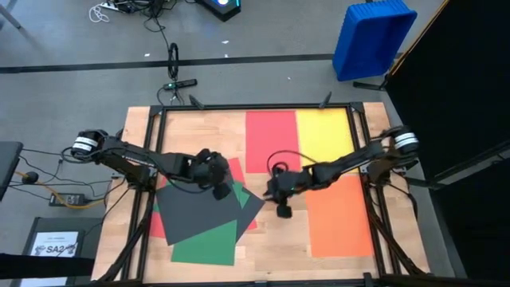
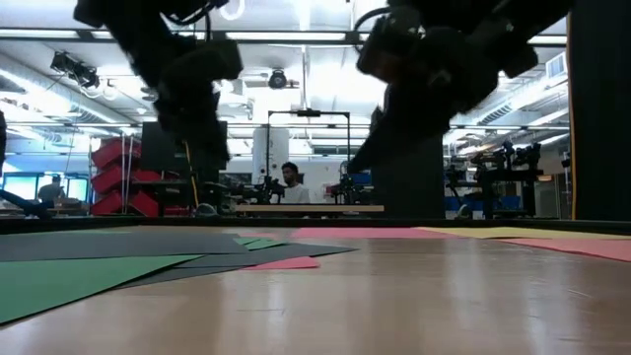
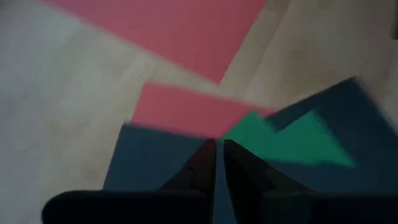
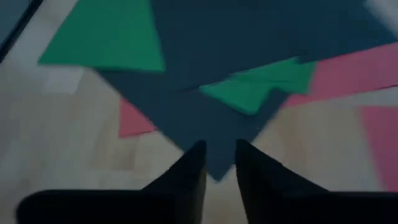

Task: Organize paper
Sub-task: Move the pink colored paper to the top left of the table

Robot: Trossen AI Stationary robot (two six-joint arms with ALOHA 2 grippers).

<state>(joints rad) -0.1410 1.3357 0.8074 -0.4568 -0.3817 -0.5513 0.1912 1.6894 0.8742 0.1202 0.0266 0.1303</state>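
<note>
The left gripper (image 1: 219, 190), fingers pressed together, sits over the far right corner of the messy pile of paper (image 1: 199, 215): dark grey, green and red matte sheets fanned at clashing angles on the left of the wooden table (image 1: 275, 239). The right gripper (image 1: 283, 209), fingers slightly parted and holding nothing, hovers just right of the pile's pointed corner. Further right lie flat red, yellow and orange sheets.

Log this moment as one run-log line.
left gripper: shut, over dark grey sheet | right gripper: slightly open, empty, beside pile | orange sheet: lying apart
</note>
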